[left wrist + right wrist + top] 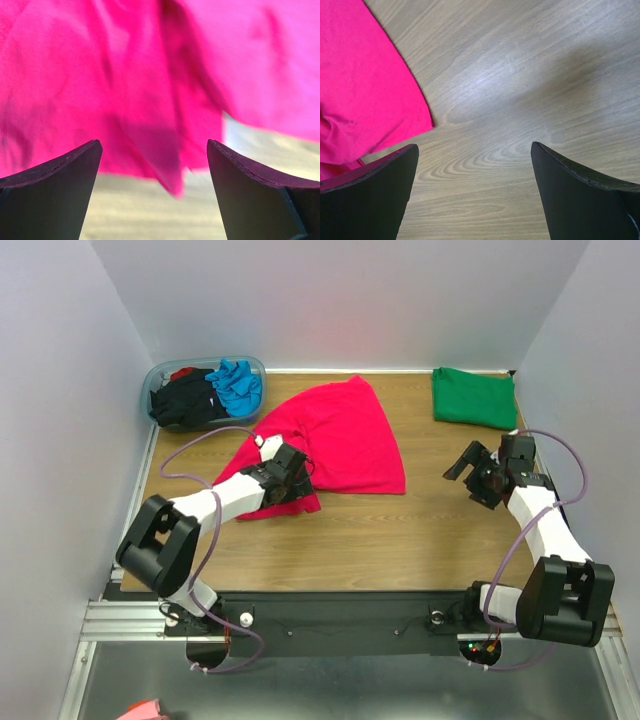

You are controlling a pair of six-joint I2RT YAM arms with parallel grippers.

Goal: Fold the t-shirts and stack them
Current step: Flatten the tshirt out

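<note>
Magenta-red t-shirt [340, 435] is spread left of centre on the worktop [380, 540], its near-left part bunched. Left claw [152, 147] is held wide open at that bunched edge, nothing gripped. Right claw [475, 150] is likewise wide open and empty above bare wood, just beside the shirt's right hem. Green t-shirt [473, 397] is folded at the far right corner. Black shirt [185, 400] and turquoise shirt [238, 387] are heaped in the tub [158, 373] at the far left corner.

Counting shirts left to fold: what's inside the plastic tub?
In the tub lie a black shirt, a turquoise-blue shirt and a bit of red cloth; anything beneath them is covered.
</note>
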